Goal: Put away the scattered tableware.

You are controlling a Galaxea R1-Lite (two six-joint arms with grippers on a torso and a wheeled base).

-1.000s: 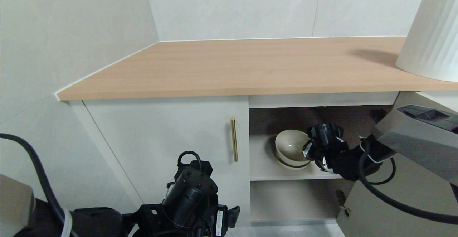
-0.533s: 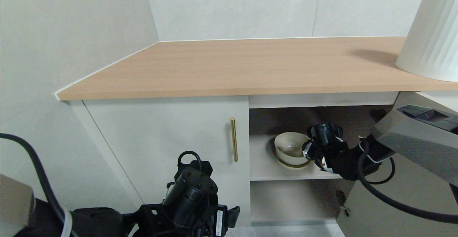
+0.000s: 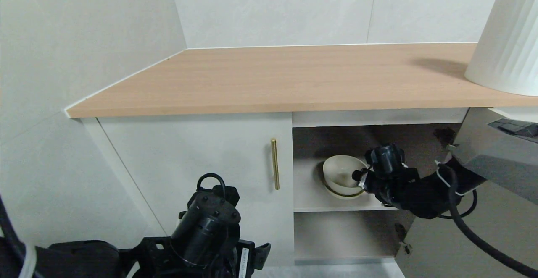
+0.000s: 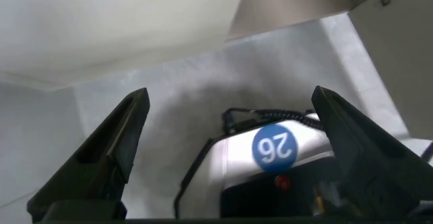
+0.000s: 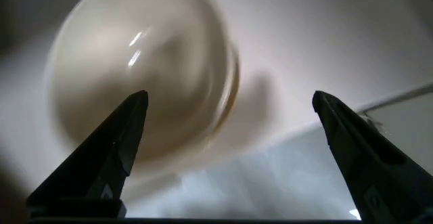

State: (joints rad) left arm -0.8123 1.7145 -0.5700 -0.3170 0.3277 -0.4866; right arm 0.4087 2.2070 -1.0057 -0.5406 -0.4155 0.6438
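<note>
Two bowls (image 3: 341, 174) sit stacked on one cabinet shelf (image 3: 309, 198). Right end effector (image 3: 359, 177) beside them and left end effector (image 4: 230, 95) are both spread, grasping nothing.

Head view: bright, even, soft light from above, no glare on the countertop (image 3: 294, 76). The lamp shade (image 3: 504, 38) throws a soft-edged shadow on the wood to its left. The open cabinet (image 3: 328, 139) is dim inside, with the back wall in shade. The bowl (image 3: 341, 175) on the shelf still catches enough light to read. Straight lines lean near the frame edges.

Right wrist view: bowl smeared by blur, two small glints on it. The right gripper (image 5: 230, 97) fingers are dark silhouettes.

Left wrist view: the left gripper (image 4: 230, 92) fingers are equally dark against the pale floor (image 4: 169, 116), soft throughout.
</note>
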